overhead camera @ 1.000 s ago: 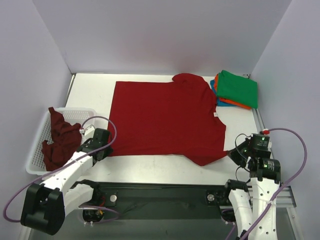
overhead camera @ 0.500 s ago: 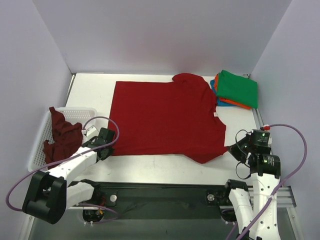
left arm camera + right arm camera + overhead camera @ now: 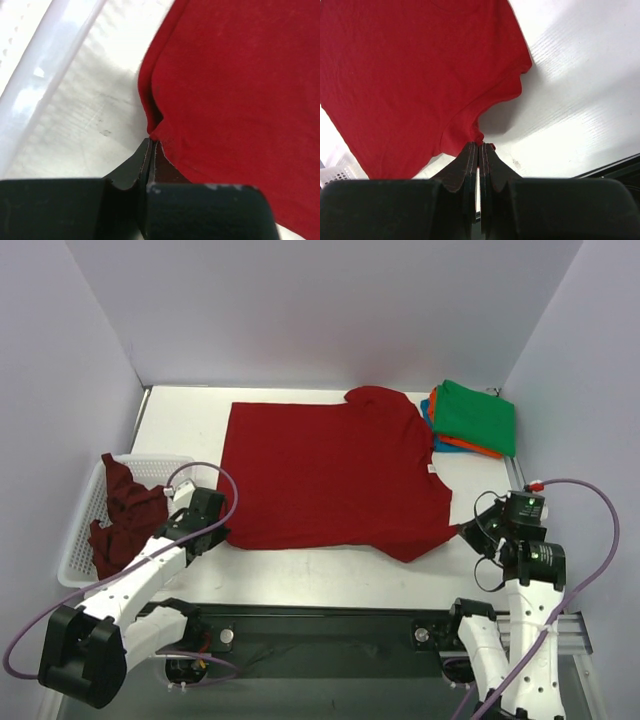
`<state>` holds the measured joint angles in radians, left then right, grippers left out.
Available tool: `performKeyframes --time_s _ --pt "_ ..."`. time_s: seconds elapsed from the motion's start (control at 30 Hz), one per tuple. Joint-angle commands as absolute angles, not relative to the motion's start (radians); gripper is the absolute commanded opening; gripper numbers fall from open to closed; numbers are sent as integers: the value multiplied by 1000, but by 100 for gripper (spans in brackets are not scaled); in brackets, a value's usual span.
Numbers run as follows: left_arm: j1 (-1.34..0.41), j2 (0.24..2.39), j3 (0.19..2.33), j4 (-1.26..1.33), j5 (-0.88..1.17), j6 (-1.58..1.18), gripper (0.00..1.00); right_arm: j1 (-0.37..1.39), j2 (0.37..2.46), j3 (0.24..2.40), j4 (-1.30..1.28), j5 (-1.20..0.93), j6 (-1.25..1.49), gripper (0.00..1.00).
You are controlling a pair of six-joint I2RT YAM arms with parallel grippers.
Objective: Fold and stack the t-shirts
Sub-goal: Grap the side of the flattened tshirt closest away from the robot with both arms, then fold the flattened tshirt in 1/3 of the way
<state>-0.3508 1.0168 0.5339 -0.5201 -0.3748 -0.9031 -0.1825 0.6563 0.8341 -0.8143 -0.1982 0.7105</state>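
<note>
A second ago the left pincer [image 3: 150, 150] was standing partly open. Now it is being held clamped shut on the near left corner of the bright red t-shirt [image 3: 330, 475]. In the left wrist view the hem is being pinched into a small pucker right at the fingertips.

The right pincer [image 3: 478, 150] is being kept clenched, as before, on the near right corner of the same shirt, where the cloth is being gathered to a point between the closed jaws.

With both near corners being gripped, the grasping step is being judged as done. Folding the near edge away across the shirt is being taken as the likely next move, with the pull needing to be kept even so that neither corner is tugged free.

The shirt is lying spread flat on the white counter [image 3: 180, 430], just beside the folded stack [image 3: 470, 420] at the far right — green on top, orange and blue edges showing beneath. The maroon t-shirt [image 3: 125, 520] is lying crumpled in the white mesh basket [image 3: 72, 540] at the left — not yet folded.
</note>
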Motion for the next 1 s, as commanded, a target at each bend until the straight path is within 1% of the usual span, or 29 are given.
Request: performKeyframes --time_s 0.0,0.1,0.27,0.43,0.53,0.7,0.8,0.97 --pt "-344 1063 633 -500 -359 -848 0 -186 736 897 -766 -179 689 0" --pt "-331 1121 685 -474 -356 -838 0 -183 793 939 -718 -192 669 0" --pt "-261 1238 784 -430 -315 -805 0 -181 977 1005 -640 -207 624 0" --pt "-184 1374 893 -390 -241 -779 0 -178 1156 1109 -588 -196 597 0" --pt "-126 1431 908 -356 -172 -787 0 -176 1247 1152 -558 -210 592 0" --pt "-114 1521 994 -322 -146 -802 0 -173 1383 1250 -543 -206 592 0" --pt "-115 1586 1060 -344 -144 -808 0 -163 1443 1298 -540 -209 588 0" --pt "-117 1632 1095 -350 -153 -821 0 -161 1500 1333 -535 -199 580 0"
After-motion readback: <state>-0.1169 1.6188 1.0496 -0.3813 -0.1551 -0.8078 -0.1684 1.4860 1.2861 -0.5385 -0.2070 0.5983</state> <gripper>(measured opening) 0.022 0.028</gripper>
